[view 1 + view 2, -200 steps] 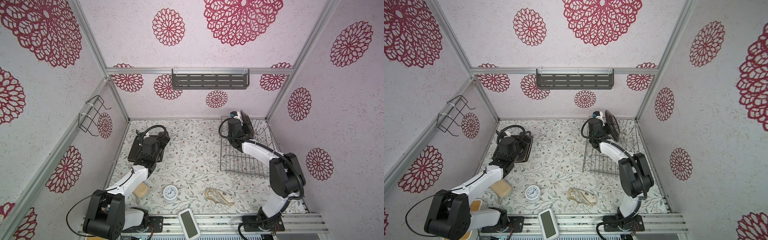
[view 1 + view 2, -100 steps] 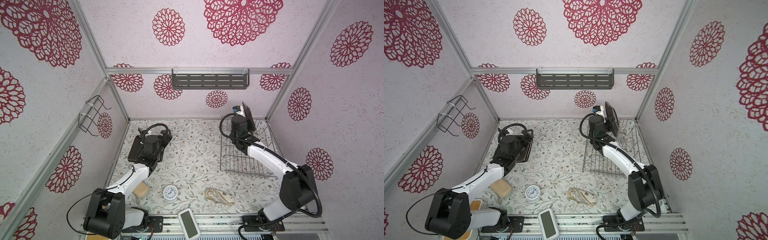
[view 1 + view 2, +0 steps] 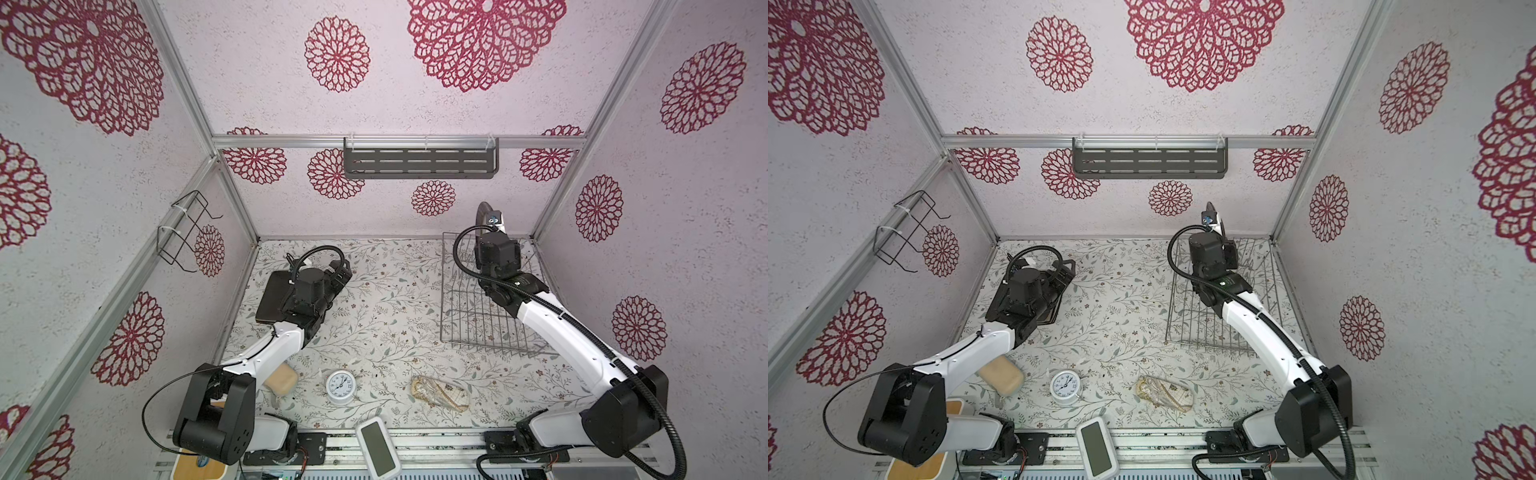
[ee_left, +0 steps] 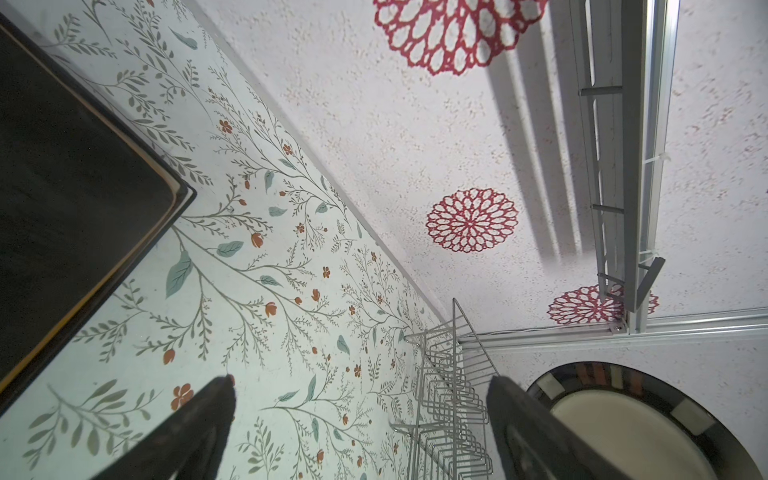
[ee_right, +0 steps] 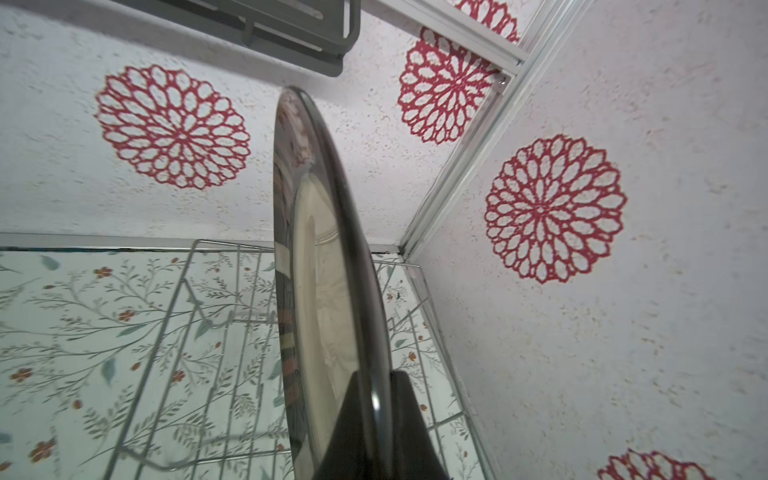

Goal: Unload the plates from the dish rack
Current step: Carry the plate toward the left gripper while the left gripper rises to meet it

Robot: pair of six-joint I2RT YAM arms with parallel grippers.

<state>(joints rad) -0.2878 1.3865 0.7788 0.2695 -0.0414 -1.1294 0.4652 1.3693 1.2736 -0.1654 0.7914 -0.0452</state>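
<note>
My right gripper (image 5: 372, 374) is shut on the rim of a round cream plate with a brown-striped border (image 5: 324, 270), holding it on edge above the far end of the silver wire dish rack (image 3: 478, 320). In both top views that plate (image 3: 483, 211) (image 3: 1212, 208) shows edge-on past the right gripper (image 3: 491, 225) (image 3: 1216, 224). The rack's tines (image 5: 199, 332) hold no other plate. At the left, dark brown square plates (image 3: 270, 297) (image 4: 62, 208) lie stacked flat. My left gripper (image 4: 361, 380) (image 3: 340, 270) hangs open just beyond their far corner, empty.
A small white clock (image 3: 340, 386), a beige block (image 3: 282, 378) and a crumpled patterned pouch (image 3: 440, 392) lie near the front. A white device (image 3: 378, 446) sits on the front rail. A grey slotted shelf (image 3: 419, 162) and a black wire holder (image 3: 183, 232) hang on the walls.
The right arm has raised the round plate up out of the rack, slightly toward the front. The left gripper has drifted slightly toward the middle, still open.
</note>
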